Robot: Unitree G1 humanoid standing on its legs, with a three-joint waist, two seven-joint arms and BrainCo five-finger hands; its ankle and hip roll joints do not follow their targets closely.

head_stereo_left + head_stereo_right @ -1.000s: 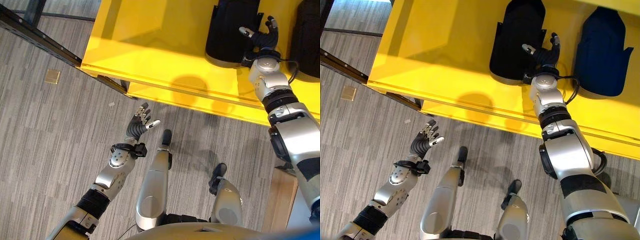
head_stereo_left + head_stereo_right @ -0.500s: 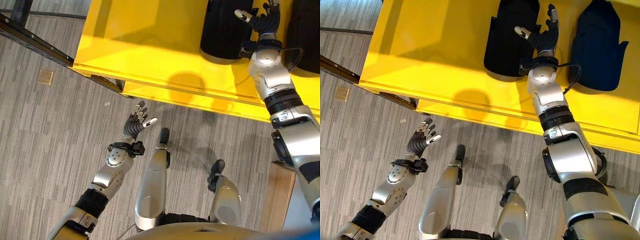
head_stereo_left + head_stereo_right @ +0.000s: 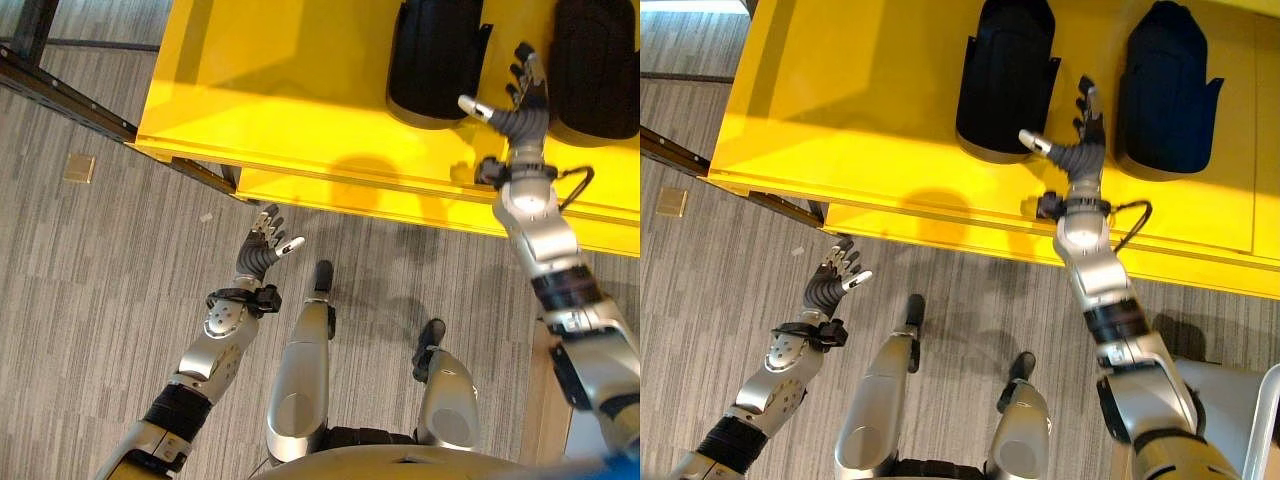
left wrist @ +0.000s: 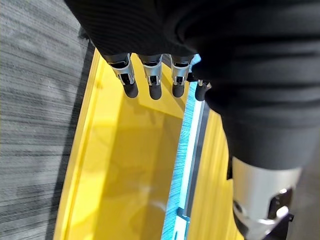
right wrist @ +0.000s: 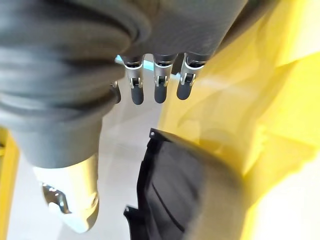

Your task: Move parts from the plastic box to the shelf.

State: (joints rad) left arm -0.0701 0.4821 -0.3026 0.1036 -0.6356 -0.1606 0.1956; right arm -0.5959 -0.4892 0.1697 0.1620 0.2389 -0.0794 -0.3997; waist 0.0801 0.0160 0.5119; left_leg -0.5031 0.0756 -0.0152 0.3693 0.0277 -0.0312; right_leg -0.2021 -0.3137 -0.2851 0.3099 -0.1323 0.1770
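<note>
Both hands empty, right hand (image 3: 1081, 152) fingers spread between two black parts (image 3: 1005, 75), left hand (image 3: 259, 256) fingers apart

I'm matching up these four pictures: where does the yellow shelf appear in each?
Left eye view: yellow shelf across the top, above the grey floor.
Right eye view: across the top too.
Left wrist view: past the left hand, at.
Right wrist view: past the right hand, at, bearing a black part.
Shared landmark: black parts flanking the right hand.
</note>
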